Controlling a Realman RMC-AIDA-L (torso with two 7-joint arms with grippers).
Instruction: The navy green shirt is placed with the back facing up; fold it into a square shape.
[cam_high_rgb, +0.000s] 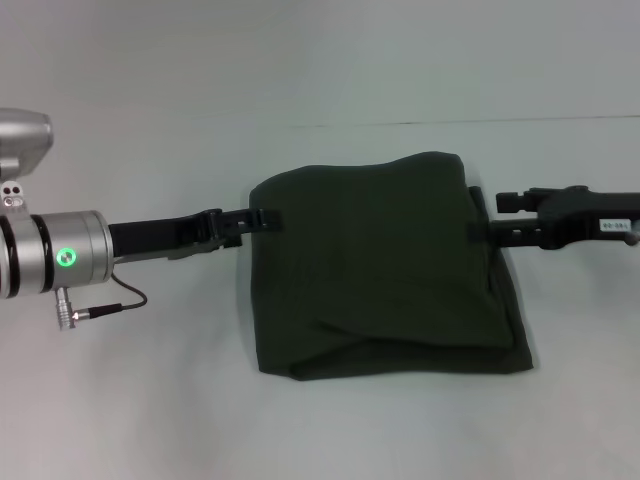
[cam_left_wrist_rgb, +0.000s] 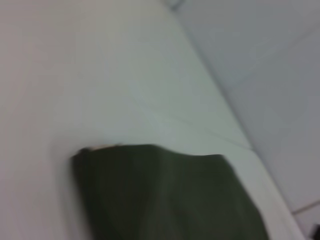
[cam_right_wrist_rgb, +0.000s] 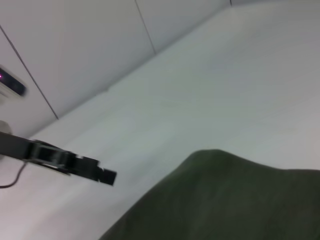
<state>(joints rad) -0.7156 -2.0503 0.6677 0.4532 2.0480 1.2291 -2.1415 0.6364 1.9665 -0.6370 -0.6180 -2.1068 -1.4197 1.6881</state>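
Head view first: the navy green shirt (cam_high_rgb: 385, 270) lies folded into a thick, nearly square bundle on the white counter (cam_high_rgb: 150, 400), plain dark olive cotton with soft, rounded edges and a loose layer showing along its near edge. The left pincer (cam_high_rgb: 262, 217) reaches in from the shirt's left side and meets the upper left corner of the bundle; the right pincer (cam_high_rgb: 478, 230) comes in from the opposite side at the upper right edge. Both sit at the cloth's border, roughly level with each other, arms running along the shirt's width. Neither has fabric pinched, though the tips merge with the dark cloth.

Left wrist view: a rounded corner of the shirt (cam_left_wrist_rgb: 165, 195) rests on the pale counter (cam_left_wrist_rgb: 100, 75), matte and smooth, with a sliver of lighter material at its edge. No fingers show.

Right wrist view: the shirt's humped far edge (cam_right_wrist_rgb: 225, 200) fills the near part, and beyond it the left pincer (cam_right_wrist_rgb: 102, 175) stands apart over the counter (cam_right_wrist_rgb: 225, 75).

My judgement: the fold looks close to done, with only the uneven near edge needing tidying.
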